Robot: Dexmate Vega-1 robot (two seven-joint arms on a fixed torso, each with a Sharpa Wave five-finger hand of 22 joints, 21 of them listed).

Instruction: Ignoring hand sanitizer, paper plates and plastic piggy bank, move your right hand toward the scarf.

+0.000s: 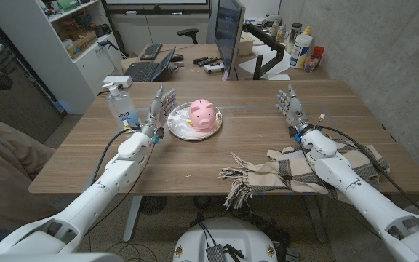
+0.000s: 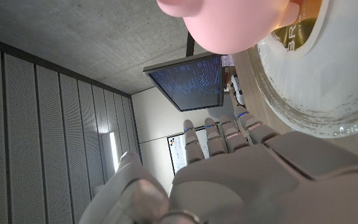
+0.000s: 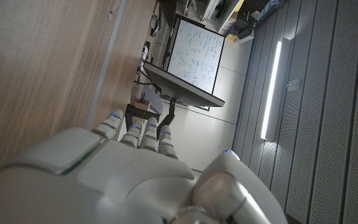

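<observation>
Scarf (image 1: 297, 175): one | piggy bank (image 1: 202, 114): one | sanitizer (image 1: 122, 105): one | both hands' fingers (image 1: 288, 98) spread, empty

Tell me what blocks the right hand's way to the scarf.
Nothing visible does. The right hand stands open above bare table, and the scarf lies nearer the table's front edge, under that arm's forearm. The piggy bank and plates sit off to the left.

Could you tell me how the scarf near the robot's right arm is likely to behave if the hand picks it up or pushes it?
The scarf lies rumpled in soft folds with loose fringe, so it will probably sag limply rather than hold shape. Pushed, it would likely bunch up instead of sliding whole. Part of it lies under the right forearm, so it may drag as the right hand moves.
</observation>
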